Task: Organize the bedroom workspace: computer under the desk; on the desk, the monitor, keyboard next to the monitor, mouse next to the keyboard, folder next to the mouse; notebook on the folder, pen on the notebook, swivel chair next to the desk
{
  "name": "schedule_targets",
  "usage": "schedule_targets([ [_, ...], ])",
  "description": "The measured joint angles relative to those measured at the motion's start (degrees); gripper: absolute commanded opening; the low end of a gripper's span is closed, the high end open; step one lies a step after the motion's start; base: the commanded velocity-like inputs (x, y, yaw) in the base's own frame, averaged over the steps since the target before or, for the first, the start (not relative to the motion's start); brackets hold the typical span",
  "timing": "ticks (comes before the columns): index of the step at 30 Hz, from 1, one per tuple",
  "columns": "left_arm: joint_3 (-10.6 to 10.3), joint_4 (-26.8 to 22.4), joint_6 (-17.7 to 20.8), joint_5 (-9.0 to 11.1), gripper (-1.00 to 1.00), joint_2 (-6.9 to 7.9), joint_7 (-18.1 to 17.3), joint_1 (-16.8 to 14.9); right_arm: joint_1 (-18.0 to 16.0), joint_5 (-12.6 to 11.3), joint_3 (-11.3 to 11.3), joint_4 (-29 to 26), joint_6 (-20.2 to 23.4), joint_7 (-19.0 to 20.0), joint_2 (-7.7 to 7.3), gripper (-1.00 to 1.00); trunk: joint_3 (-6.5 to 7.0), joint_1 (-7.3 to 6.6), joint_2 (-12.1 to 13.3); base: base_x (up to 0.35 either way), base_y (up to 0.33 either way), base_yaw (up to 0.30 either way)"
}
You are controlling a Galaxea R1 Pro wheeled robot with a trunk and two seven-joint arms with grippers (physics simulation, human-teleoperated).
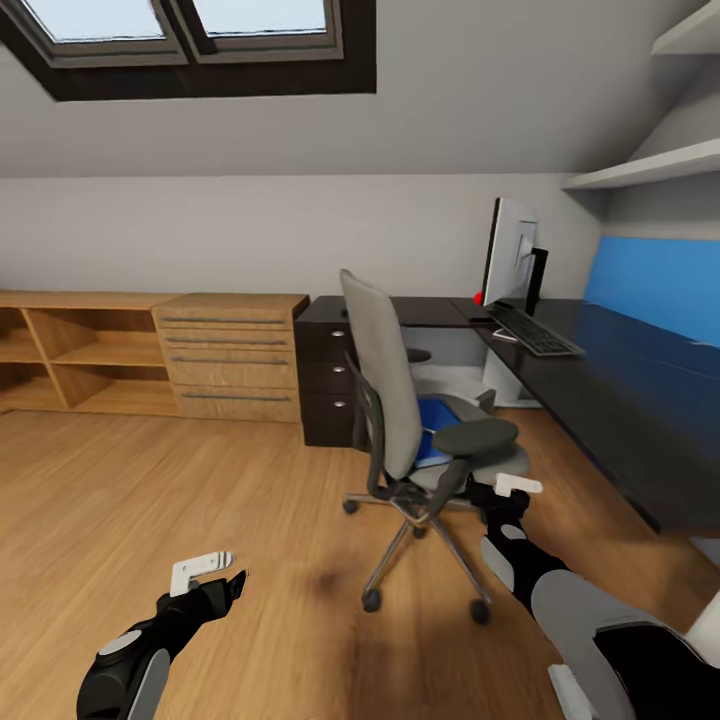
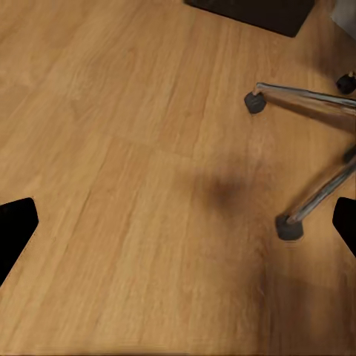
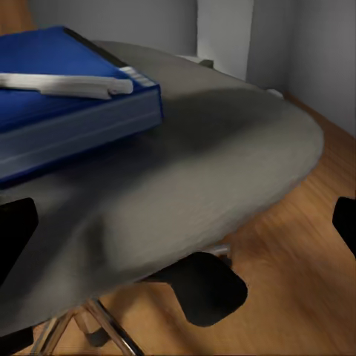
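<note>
R arm reaches to swivel chair [image 1: 420, 420] seat edge, right gripper [image 1: 505, 492] wide, holding nothing | L arm low over floor [image 1: 200, 480], left gripper [image 1: 210, 575] wide, holding nothing | folder [image 3: 67, 89] on seat, white pen [image 3: 67, 84] atop | monitor [image 1: 510, 250], keyboard [image 1: 535, 330] on desk [image 1: 620, 390]

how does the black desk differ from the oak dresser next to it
The glossy black L-shaped desk is dark and runs around the corner, carrying a flat monitor and keyboard; the light oak dresser is a single pale block with nothing on top. The desk's drawers have round silver knobs, the dresser's long metal bars. Both stand against the back wall.
</note>
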Motion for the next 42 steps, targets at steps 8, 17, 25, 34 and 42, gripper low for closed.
schedule_targets([
  [8,0.0,0.0,0.0,0.0,1.0,-0.04,0.0,0.0,0.0,0.0,0.1,0.1,0.0,0.0,0.23,1.0,0.0,0.0,0.0,-0.082,0.076,0.245],
  [17,0.0,0.0,0.0,0.0,1.0,-0.02,0.0,0.0,0.0,0.1,0.1,0.1,0.0,0.0,0.76,1.0,0.0,0.0,0.0,0.0,0.0,0.274],
  [25,0.0,0.0,0.1,0.0,1.0,-0.02,0.0,0.0,0.0,0.1,0.2,0.1,0.0,0.1,0.77,1.0,0.0,0.0,0.0,0.0,0.0,0.202],
  [34,0.0,0.0,0.0,0.0,1.0,-0.01,0.0,0.0,0.0,0.1,0.0,0.0,0.1,0.2,0.61,1.0,0.07,0.0,0.0,0.0,0.0,-0.061],
  [42,0.1,0.0,0.0,0.0,1.0,-0.01,0.0,0.0,0.0,0.1,-0.1,0.0,0.1,0.2,0.41,1.0,0.32,0.0,0.0,0.0,0.0,-0.239],
])
